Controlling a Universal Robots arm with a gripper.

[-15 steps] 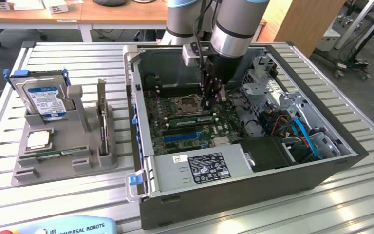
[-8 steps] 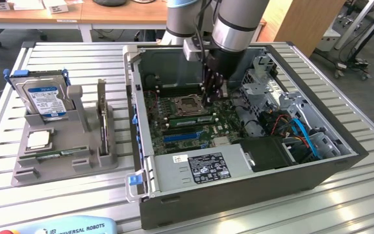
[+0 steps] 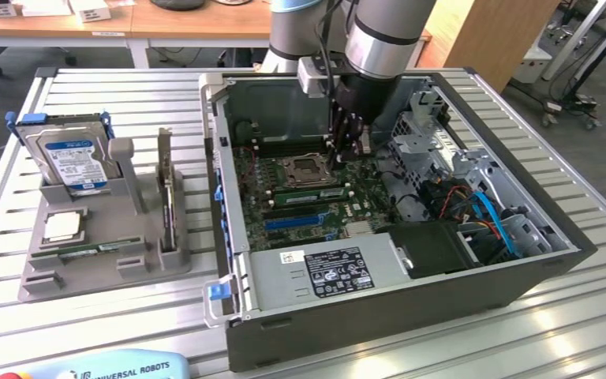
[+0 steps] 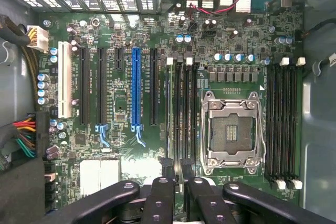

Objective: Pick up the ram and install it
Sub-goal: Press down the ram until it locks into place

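Fingers point(image 4: 161, 192), slightly parted, hang over memory slots point(image 4: 178, 108) beside the socket point(image 4: 231, 129), case walls point(image 4: 317, 129) well clear.

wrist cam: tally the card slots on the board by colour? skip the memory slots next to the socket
white card slots: 1
blue card slots: 1
black card slots: 4 (3 long, 1 short)
Total: 6
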